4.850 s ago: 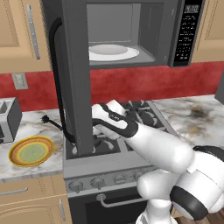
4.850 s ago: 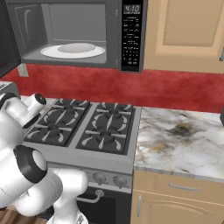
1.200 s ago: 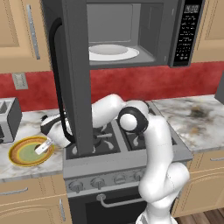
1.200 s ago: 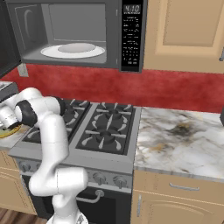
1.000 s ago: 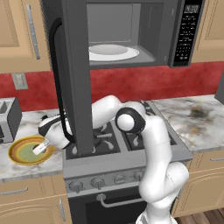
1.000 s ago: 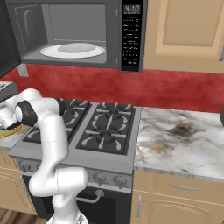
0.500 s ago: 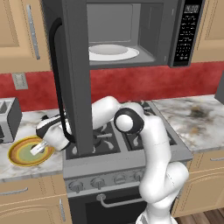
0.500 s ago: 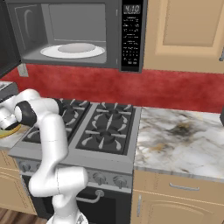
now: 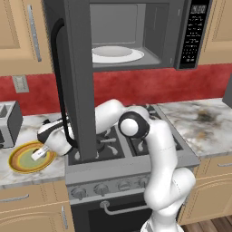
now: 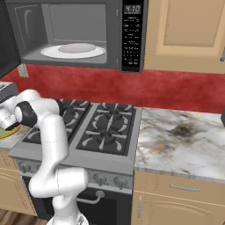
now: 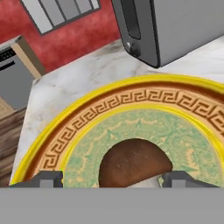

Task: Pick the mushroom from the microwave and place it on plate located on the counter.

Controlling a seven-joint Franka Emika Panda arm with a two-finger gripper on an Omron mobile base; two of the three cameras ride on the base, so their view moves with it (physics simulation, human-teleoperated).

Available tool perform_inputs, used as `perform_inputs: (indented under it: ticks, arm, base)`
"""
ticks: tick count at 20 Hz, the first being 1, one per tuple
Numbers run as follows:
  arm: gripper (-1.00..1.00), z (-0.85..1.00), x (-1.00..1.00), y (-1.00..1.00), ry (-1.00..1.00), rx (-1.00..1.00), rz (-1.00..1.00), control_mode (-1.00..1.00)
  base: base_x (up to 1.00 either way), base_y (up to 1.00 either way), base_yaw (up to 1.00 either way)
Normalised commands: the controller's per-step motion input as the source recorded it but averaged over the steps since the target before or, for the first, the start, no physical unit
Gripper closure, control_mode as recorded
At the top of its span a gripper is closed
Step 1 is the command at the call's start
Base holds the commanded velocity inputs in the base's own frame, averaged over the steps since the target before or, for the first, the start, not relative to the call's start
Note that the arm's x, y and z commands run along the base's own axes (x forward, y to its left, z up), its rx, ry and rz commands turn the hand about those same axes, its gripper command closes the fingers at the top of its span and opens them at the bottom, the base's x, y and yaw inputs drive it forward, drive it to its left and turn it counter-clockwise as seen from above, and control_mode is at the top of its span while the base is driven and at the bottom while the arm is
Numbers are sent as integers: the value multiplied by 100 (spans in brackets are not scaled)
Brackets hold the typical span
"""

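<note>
Hand view, closest first: gripper (image 11: 111, 179) fingertips (image 11: 46, 178) show spread on either side of the mushroom (image 11: 134, 164), brown cap between them, pale stem just visible at the bottom edge. Tips look to flank the cap closely; can't tell if they actually press it. Mushroom sits over the pale green centre of the plate (image 11: 122, 105), yellow rim and orange key-pattern ring curving around it. Whether it rests on the plate or hangs just above, can't tell.

Plate lies on the marbled counter (image 11: 83, 72). Just beyond the plate, a grey toaster (image 11: 175, 26) stands on the counter, red wall behind.

Left base view: arm reaches left, low, past the open microwave door (image 9: 79, 81), gripper (image 9: 41, 152) down over the plate (image 9: 20, 158) on the counter (image 9: 27, 174). Toaster (image 9: 9, 123) left of the plate. Stove (image 9: 131, 145) right of the plate, under the arm.

Above, the microwave (image 9: 136, 34) stands open, a white plate (image 9: 117, 54) inside. Right base view shows the same microwave (image 10: 83, 33) with white plate (image 10: 72, 50), and the yellow plate's edge (image 10: 9, 132) peeking from behind the arm's wrist at far left.
</note>
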Motion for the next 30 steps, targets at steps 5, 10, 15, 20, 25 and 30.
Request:
perform_inputs:
  ticks: [5,10,15,20,25,30]
  arm:
    - [-100,1,-6,-19,-2,4,0,-100]
    - [-100,4,-12,-25,-4,5,0,-100]
    - [-100,0,-14,-3,-6,1,0,-100]
    - [-100,-9,0,2,0,0,0,-100]
    - [-100,-17,0,0,0,0,0,-100]
    - [-100,-9,0,0,0,0,0,-100]
  base:
    - [0,0,0]
    - [0,0,0]
    - [0,0,0]
    - [0,0,0]
    - [0,0,0]
    - [0,0,0]
